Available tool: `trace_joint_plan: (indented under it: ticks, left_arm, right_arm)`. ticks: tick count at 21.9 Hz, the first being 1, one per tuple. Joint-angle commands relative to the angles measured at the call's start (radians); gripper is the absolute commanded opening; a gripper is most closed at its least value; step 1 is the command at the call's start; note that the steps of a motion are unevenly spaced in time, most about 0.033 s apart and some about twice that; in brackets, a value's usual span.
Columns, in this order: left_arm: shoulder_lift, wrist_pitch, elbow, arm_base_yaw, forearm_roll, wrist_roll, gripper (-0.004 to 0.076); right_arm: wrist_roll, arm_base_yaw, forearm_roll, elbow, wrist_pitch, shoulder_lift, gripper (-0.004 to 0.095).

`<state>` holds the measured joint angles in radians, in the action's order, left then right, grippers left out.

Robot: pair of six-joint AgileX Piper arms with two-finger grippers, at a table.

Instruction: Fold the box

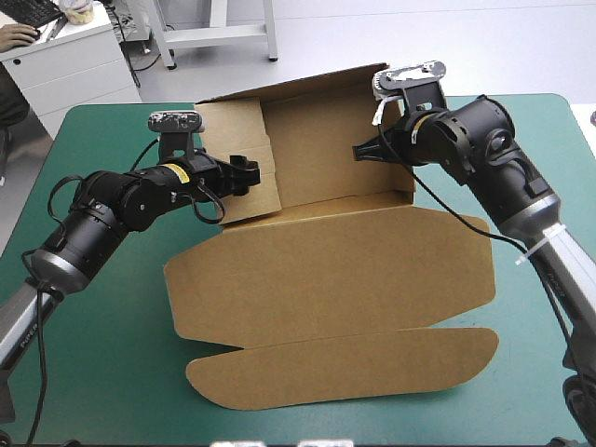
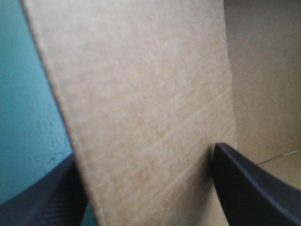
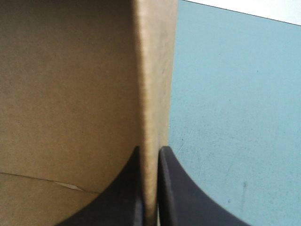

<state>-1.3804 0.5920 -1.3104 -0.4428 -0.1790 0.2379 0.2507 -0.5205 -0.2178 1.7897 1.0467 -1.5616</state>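
Observation:
The brown box (image 1: 326, 270) lies in the middle of the table, its base and long rounded lid (image 1: 345, 368) flat toward the near edge. Its back wall (image 1: 326, 140) and left side panel (image 1: 237, 158) stand raised. My left gripper (image 1: 244, 172) is at that left panel; in the left wrist view its black fingers (image 2: 249, 188) stand wide apart, open, with the panel (image 2: 141, 94) slanting between them. My right gripper (image 1: 365, 149) is at the box's right wall, and in the right wrist view it (image 3: 150, 149) is shut on the upright board edge (image 3: 153, 70).
The teal-green cover (image 1: 93, 372) shows to the left, right and front of the box. The raised back wall stands close to the table's far edge (image 1: 521, 97).

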Motion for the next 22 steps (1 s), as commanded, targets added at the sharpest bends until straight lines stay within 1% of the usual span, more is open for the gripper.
trace_joint_plan:
  ticks: [1, 3, 4, 6, 7, 11, 13, 14, 15, 16, 19, 21, 22]
  left_arm:
    - [0.027, -0.099, -0.038, -0.006, -0.017, 0.010, 0.0398]
    - [0.027, -0.113, -0.038, -0.006, -0.012, 0.010, 0.0276]
    - [0.027, -0.120, -0.038, -0.006, -0.012, 0.010, 0.0202]
    - [0.027, -0.129, -0.038, -0.006, -0.010, 0.010, 0.0028]
    - [0.027, -0.131, -0.038, -0.006, -0.007, 0.010, -0.0006]
    - [0.027, -0.133, -0.039, -0.006, -0.001, 0.010, -0.0010]
    - [0.017, -0.090, -0.058, -0.006, 0.003, 0.010, -0.0010]
    - [-0.014, 0.010, -0.115, -0.006, 0.035, 0.010, -0.0010]
    - [-0.031, 0.057, -0.153, -0.006, 0.060, 0.010, -0.0010]
    - [-0.086, 0.163, -0.240, -0.006, 0.107, 0.010, -0.0010]
    - [-0.220, 0.348, -0.421, -0.006, 0.162, 0.008, -0.0010]
    - [-0.292, 0.416, -0.495, -0.006, 0.154, 0.023, -0.0010]
    - [-0.324, 0.431, -0.519, -0.006, 0.152, 0.040, -0.0010]
  right_arm:
    - [-0.003, -0.015, 0.056, 0.029, -0.079, 0.041, -0.0018]
    - [-0.003, -0.015, 0.056, 0.029, -0.079, 0.041, -0.0018]
    - [-0.003, -0.015, 0.056, 0.029, -0.077, 0.041, -0.0018]
    - [0.001, -0.015, 0.056, 0.029, -0.073, 0.041, -0.0018]
    - [0.001, -0.015, 0.056, 0.029, -0.071, 0.041, -0.0018]
    - [0.004, -0.015, 0.056, 0.029, -0.051, 0.041, -0.0018]
    - [0.005, -0.015, 0.056, 0.029, -0.025, 0.041, -0.0019]
    - [-0.002, -0.015, 0.056, 0.029, 0.006, 0.041, -0.0019]
    - [-0.017, -0.015, 0.056, 0.029, 0.020, 0.041, -0.0019]
    - [-0.025, -0.013, 0.056, 0.029, 0.048, 0.039, -0.0019]
    - [-0.025, 0.042, 0.101, 0.029, 0.049, 0.008, -0.0019]
    - [-0.049, 0.099, 0.169, 0.029, 0.096, -0.044, -0.0020]
    - [-0.062, 0.125, 0.200, 0.029, 0.118, -0.075, -0.0020]
